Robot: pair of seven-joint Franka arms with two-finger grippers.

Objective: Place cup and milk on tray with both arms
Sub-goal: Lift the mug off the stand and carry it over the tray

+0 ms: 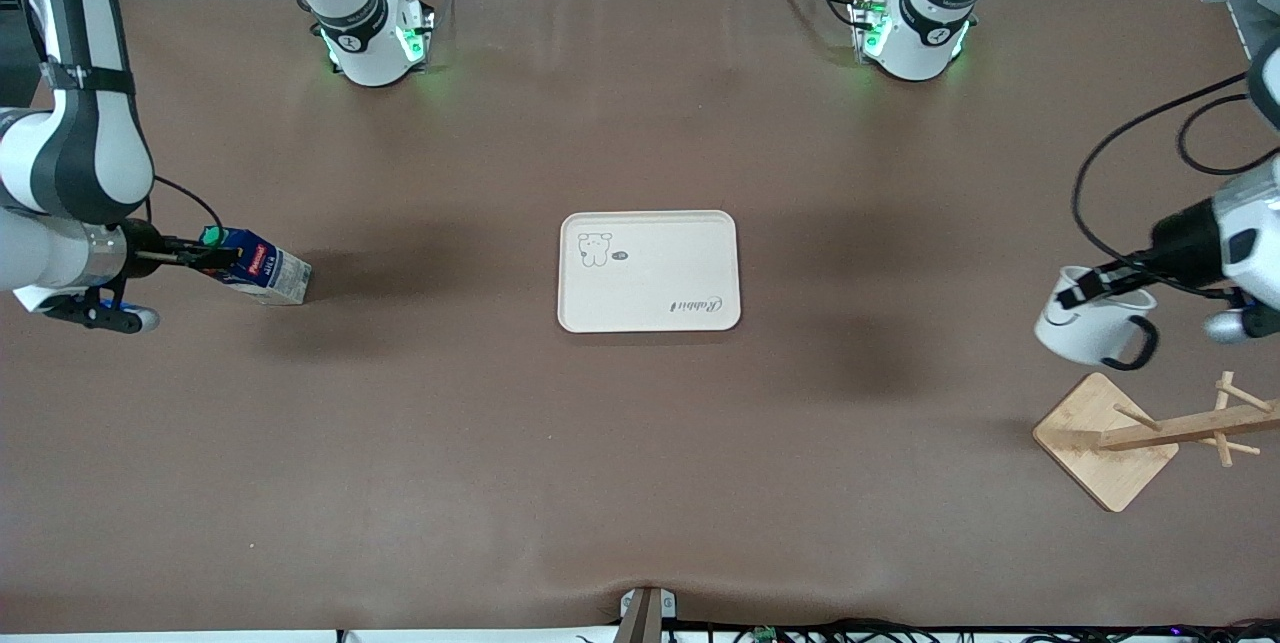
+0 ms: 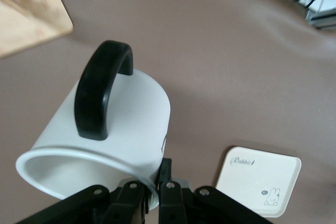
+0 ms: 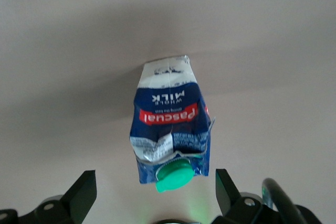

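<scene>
The cream tray (image 1: 650, 308) lies empty at the table's middle; it also shows in the left wrist view (image 2: 247, 179). The milk (image 1: 268, 270), a dark-blue carton with a green cap, stands toward the right arm's end of the table. My right gripper (image 1: 203, 254) is open, with its fingers (image 3: 84, 190) wide apart on either side of the carton's capped top (image 3: 170, 124) and not touching it. My left gripper (image 1: 1085, 285) is shut on the rim of the white cup (image 1: 1080, 335). It holds the cup tilted, black handle (image 2: 100, 93) up, over the table by the rack.
A wooden rack with a square base (image 1: 1100, 443) and pegs stands near the cup, nearer to the front camera; its base corner shows in the left wrist view (image 2: 26, 14). Black cables hang by the left arm. Brown table surface surrounds the tray.
</scene>
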